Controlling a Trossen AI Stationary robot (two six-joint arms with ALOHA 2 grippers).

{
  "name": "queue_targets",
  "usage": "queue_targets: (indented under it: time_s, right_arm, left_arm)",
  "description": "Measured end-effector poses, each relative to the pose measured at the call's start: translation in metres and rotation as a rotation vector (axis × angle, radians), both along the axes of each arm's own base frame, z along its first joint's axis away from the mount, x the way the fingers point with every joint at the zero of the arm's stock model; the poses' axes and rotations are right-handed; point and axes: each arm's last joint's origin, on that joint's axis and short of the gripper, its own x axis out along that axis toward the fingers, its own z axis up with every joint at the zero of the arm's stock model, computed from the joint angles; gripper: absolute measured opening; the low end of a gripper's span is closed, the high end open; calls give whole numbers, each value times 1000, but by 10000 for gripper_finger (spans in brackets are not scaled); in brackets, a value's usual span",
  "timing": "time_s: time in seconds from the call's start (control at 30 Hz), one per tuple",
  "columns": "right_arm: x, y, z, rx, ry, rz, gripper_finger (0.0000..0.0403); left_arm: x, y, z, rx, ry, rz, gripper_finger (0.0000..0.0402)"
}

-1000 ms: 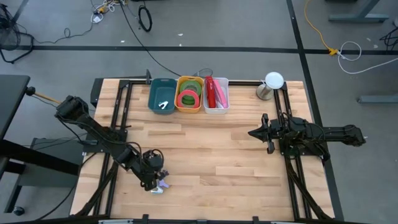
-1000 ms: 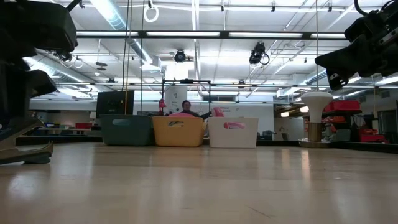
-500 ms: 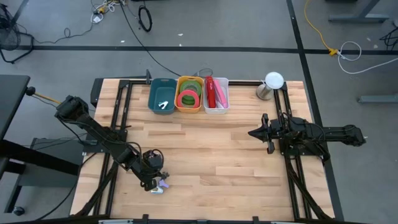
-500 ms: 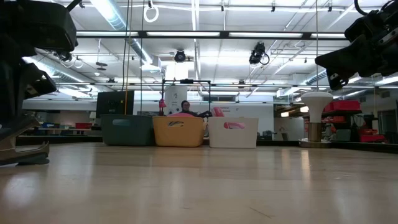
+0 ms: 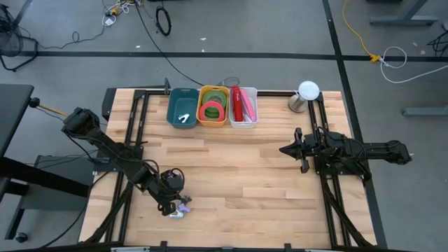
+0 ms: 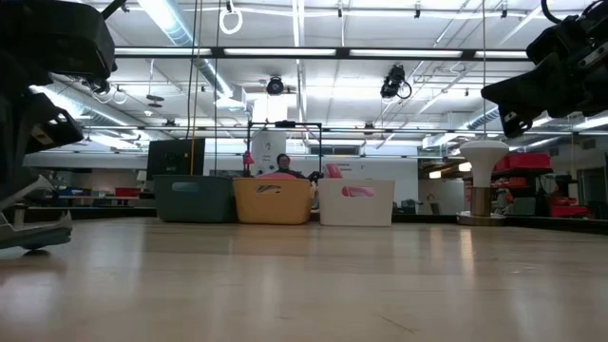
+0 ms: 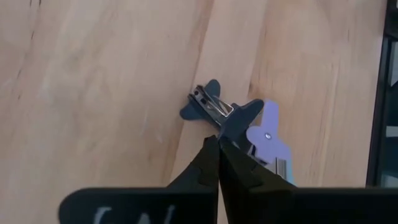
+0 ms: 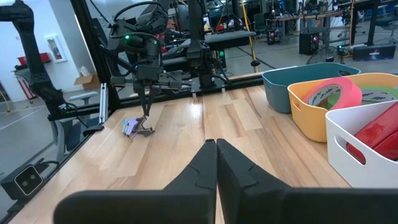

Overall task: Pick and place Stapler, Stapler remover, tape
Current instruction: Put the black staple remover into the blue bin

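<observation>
Left gripper (image 7: pixel 217 146) stood low at the table's (image 5: pixel 252 175) near-left part, fingers pinched together on the dark grey-blue staple remover (image 7: pixel 249 127). Right gripper (image 5: pixel 285 149) waited closed, empty, right of centre. Green tape (image 5: pixel 214 105) lay in the yellow bin (image 5: pixel 201 119).

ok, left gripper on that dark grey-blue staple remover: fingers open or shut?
Shut. In the left wrist view the left gripper fingers meet at their tips on the small dark grey-blue staple remover, which lies on the wooden table.

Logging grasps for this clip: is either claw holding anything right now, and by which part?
The left claw is shut on the stapler remover, pinching one of its blue plastic wings near the table's front-left. The right claw is shut and holds nothing.
</observation>
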Motion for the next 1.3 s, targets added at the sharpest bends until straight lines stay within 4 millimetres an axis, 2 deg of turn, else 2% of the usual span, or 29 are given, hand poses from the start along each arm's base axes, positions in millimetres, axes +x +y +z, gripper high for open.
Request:
queue_targets:
  time_s: [0.23, 0.83, 1.03, 1.3]
  right_arm:
    - [0, 0, 0, 0, 0, 0, 7]
    - [0, 0, 0, 0, 0, 0, 7]
    - [0, 0, 0, 0, 0, 0, 7]
    - [0, 0, 0, 0, 0, 1, 7]
  left_arm:
    - [2, 3, 2, -10, -2, 13, 1]
    - [16, 36, 21, 10, -89, 66, 1]
    - [27, 47, 32, 48, -128, 58, 0]
    - [46, 72, 49, 117, -197, 72, 0]
